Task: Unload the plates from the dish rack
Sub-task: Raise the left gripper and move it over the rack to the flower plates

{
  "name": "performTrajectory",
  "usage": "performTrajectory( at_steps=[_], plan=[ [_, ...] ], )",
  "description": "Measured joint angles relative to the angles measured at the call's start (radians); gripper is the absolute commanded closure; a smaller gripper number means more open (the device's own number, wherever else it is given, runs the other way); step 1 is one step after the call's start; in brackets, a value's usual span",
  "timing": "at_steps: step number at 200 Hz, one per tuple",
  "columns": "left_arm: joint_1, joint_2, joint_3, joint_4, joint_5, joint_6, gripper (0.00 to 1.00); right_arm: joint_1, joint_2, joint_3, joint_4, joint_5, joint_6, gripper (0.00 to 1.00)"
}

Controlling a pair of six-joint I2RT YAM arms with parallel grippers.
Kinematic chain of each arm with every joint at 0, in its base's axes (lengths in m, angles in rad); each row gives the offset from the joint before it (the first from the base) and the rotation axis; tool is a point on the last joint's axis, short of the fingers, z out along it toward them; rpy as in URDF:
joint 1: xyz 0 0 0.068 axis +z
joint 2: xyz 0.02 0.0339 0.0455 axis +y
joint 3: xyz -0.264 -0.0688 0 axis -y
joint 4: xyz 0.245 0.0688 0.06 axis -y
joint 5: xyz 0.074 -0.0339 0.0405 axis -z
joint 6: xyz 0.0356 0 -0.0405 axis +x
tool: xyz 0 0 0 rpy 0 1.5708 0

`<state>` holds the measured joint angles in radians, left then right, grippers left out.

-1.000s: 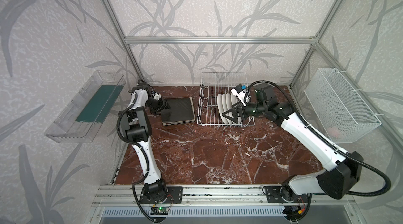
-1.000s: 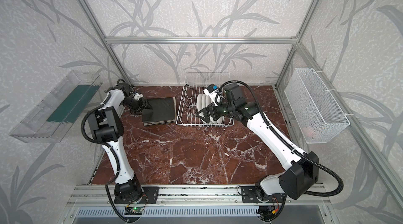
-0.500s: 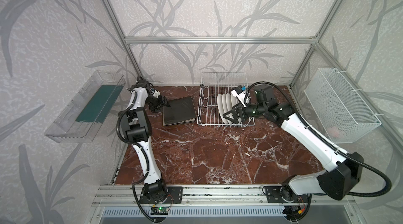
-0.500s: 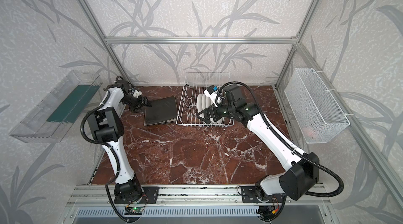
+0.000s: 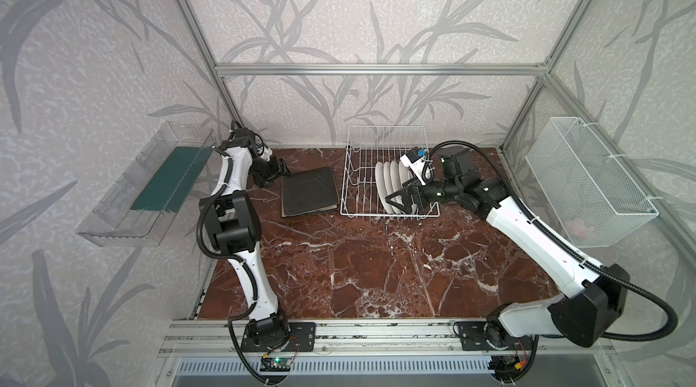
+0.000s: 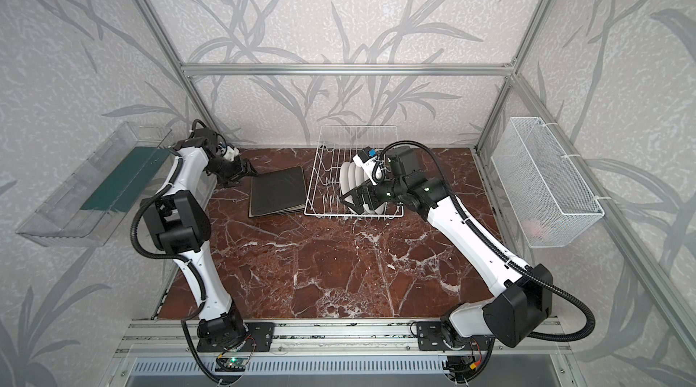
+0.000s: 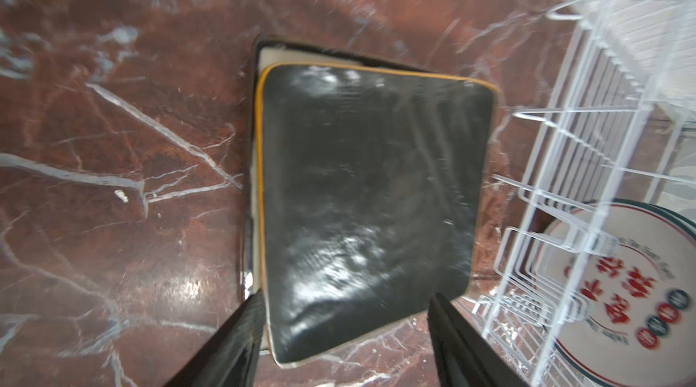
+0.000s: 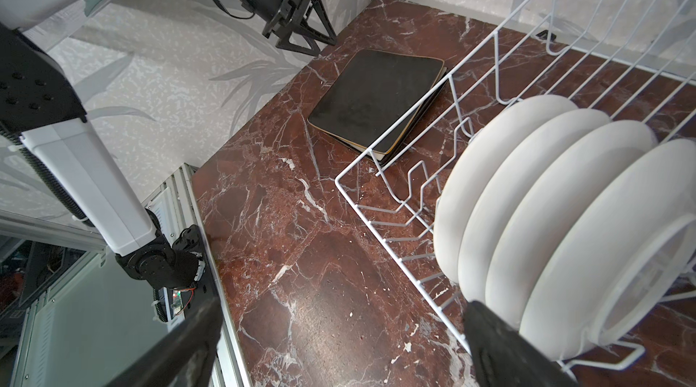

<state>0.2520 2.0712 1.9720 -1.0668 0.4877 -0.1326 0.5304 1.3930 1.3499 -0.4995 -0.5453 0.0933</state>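
white wire dish rack [image 5: 361, 214]: stands at the back of the marble desk [image 5: 376, 272].
round white plates [image 5: 391, 182]: four, upright on edge in the rack's right part.
square black plates [image 5: 309, 191]: stacked flat on the desk, just left of the rack.
left pincer [image 5: 281, 172]: jaws parted, empty, near the stack's far left corner.
right pincer [image 5: 395, 200]: jaws spread wide, empty, just beside the round plates' rims.

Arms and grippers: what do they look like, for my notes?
Left arm and right arm alike: white shells, black joint housings, black ribbed cable hose looping outside. Left gripper and right gripper are black with open triangular fingers; a white camera block sits at each wrist.
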Motion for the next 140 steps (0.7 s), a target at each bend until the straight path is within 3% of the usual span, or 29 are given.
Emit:
performTrajectory(
  at_steps=[43,140],
  plan=[
    [-0.081,-0.151,0.0,0.018,-0.009,-0.01,0.24,0.0,-0.018,-0.002,0.001,0.032,0.008,0.01],
    [-0.309,-0.298,-0.04,0.105,0.021,-0.114,0.23,0.0,-0.13,-0.056,0.001,0.184,0.026,0.01]
  ],
)
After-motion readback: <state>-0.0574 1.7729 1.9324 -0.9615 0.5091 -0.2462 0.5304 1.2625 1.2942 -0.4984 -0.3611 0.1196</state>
